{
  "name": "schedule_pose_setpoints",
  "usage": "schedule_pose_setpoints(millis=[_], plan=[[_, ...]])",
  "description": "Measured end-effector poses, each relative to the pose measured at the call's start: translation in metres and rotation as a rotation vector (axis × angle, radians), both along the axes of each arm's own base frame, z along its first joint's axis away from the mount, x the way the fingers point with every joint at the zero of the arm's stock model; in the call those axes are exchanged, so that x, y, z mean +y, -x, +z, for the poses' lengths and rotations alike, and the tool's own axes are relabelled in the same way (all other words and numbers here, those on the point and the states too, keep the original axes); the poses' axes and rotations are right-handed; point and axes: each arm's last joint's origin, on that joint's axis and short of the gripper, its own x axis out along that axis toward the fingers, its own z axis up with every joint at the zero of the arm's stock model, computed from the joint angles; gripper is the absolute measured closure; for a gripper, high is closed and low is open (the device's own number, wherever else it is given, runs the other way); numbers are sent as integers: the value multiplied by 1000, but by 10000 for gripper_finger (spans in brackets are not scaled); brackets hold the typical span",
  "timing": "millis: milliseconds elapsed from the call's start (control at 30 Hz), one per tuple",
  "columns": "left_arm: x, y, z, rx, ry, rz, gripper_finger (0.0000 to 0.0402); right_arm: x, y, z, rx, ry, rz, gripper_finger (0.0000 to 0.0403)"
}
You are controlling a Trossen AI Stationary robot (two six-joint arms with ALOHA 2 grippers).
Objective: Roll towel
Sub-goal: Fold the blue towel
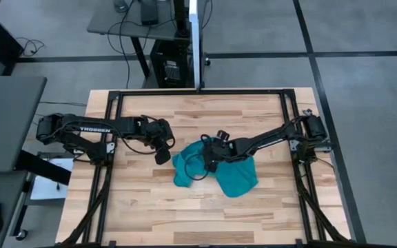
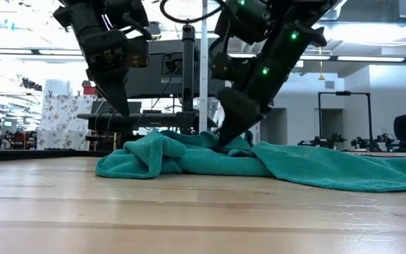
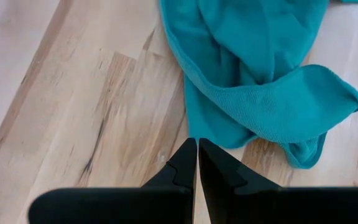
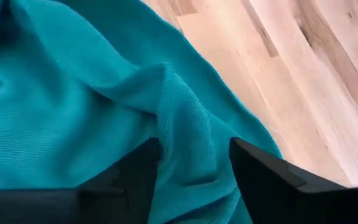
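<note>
towel (image 1: 219, 172): teal, crumpled heap mid-table, not flat, no roll started; one lobe bunched toward left arm, wider flap spread toward right side and table front
table (image 1: 150, 213): wood planks, bare around the heap
right gripper (image 4: 191, 171): down on the heap's middle, fingers apart with a raised fold of towel between them; fingers look to be touching the fold, clamp not confirmed
right gripper, low view (image 2: 225, 144): tip buried in cloth at the heap's highest ridge
left gripper (image 3: 197, 163): fingers together, nothing held, hanging over bare wood just beside the towel's near edge, not touching cloth
left gripper, high view (image 1: 163, 153): just left of the heap, idle
step, as judged: right arm picking a fold to pull the cloth out flat before any rolling
progress, as judged: early; towel needs straightening first
risk 1: pinch takes several layers at once, so a pull drags the whole heap instead of opening it
risk 2: grab sits mid-cloth rather than at a corner or edge, so lifting gives a tent, not a flat sheet
risk 3: nothing pins the far side; cloth slides on smooth wood, maybe off toward the table edge on the right
risk 4: left gripper close by; a sideways pull could drape cloth over it or snag its fingers
risk 5: shallow bite on soft fabric, fold slips out as soon as the arm lifts
background: people at benches beyond the table, far off, not involved
</note>
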Motion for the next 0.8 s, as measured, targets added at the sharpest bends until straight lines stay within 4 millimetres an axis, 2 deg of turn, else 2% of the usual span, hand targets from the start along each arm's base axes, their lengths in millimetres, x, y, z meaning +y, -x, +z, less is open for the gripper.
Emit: schedule_pose_setpoints(millis=[100, 267, 367, 567, 700, 800], plan=[[0, -1, 1, -10, -1, 0, 400, -4, -1, 0, -10, -6, -15, 286], [0, -1, 1, -13, -2, 0, 400, -10, -1, 1, -11, -49, -22, 389], [0, -1, 1, -17, -3, 0, 400, -13, -2, 15, -39, -65, -22, 395], [0, -3, 2, -41, -3, 4, 400, -11, 7, 79, -155, -121, 41, 401], [1, -8, 5, -102, 3, 11, 400, 4, 26, 115, -230, -132, 101, 402], [1, -15, 7, -168, 28, -7, 400, 19, 41, 128, -218, -140, 157, 402]])
